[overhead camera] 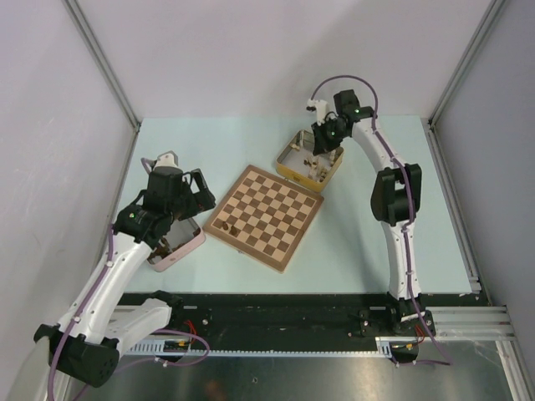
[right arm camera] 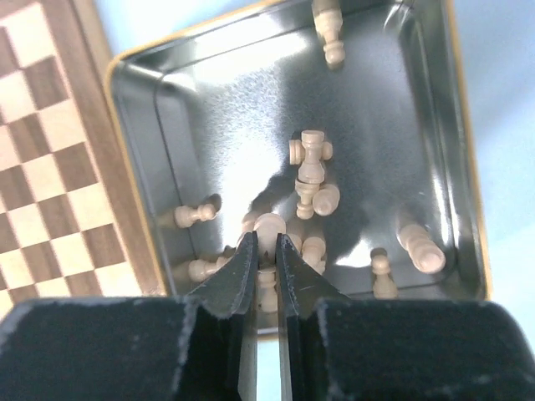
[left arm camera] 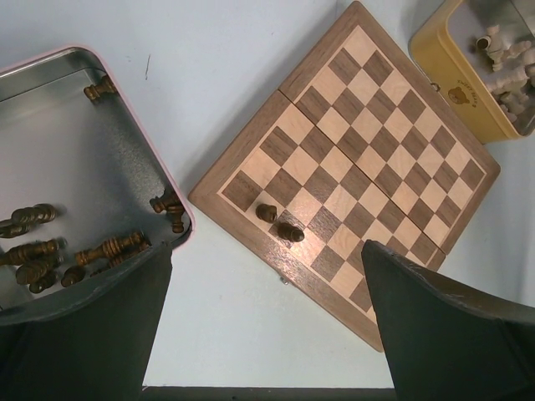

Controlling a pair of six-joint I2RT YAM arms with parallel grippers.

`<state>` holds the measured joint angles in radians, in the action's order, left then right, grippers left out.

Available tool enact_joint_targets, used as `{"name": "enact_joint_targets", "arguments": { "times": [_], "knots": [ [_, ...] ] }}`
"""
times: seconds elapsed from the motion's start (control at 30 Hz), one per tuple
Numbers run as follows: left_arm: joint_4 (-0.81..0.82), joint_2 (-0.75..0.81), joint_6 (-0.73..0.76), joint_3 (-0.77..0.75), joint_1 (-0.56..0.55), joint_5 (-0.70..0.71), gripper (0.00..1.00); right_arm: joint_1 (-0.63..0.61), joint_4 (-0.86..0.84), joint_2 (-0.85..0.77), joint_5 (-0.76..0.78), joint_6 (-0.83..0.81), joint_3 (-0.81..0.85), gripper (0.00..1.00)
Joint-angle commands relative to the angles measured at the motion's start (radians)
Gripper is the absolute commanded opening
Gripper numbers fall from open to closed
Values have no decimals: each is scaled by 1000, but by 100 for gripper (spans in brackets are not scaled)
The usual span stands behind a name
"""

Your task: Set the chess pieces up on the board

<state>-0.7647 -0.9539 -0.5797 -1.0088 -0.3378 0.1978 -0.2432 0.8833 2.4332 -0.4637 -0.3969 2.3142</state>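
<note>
The board point(overhead camera: 264, 216) lies turned at an angle in the middle of the table. Two dark brown chess pieces point(left arm camera: 267, 212) stand on its squares near the left corner. More dark pieces point(left arm camera: 109, 248) lie in the pink tin point(left arm camera: 75, 125). My left gripper point(left arm camera: 267, 334) hangs open over bare table between that tin and the board, holding nothing. My right gripper point(right arm camera: 267, 242) is down inside the yellow tin point(right arm camera: 134, 125), shut on the neck of a pale piece point(right arm camera: 269, 224) whose round head shows above the fingertips. Several other pale pieces point(right arm camera: 311, 171) lie around it.
The yellow tin point(overhead camera: 288, 163) touches the board's far right edge. The pink tin point(overhead camera: 180, 251) sits off the board's left corner, under my left arm. Metal frame posts and grey walls close in the table on three sides.
</note>
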Motion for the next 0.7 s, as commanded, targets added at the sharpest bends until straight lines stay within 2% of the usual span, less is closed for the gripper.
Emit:
{"name": "enact_joint_targets", "arguments": {
  "times": [0.0, 0.27, 0.37, 0.53, 0.67],
  "knots": [
    [25, 24, -25, 1, 6, -14, 100, 4, -30, -164, -68, -16, -16, 7],
    [30, 53, -32, 24, 8, -23, 100, -16, -30, -338, -87, -63, -191, 5],
    [31, 67, -37, 36, 6, -23, 100, -47, -14, -400, -124, -97, -303, 5],
    [34, 83, -42, 53, 6, -26, 100, -128, -114, -591, -56, -131, -634, 5],
    [36, 86, -39, 58, 8, -28, 100, -179, -179, -658, 2, -122, -777, 6]
  ]
}}
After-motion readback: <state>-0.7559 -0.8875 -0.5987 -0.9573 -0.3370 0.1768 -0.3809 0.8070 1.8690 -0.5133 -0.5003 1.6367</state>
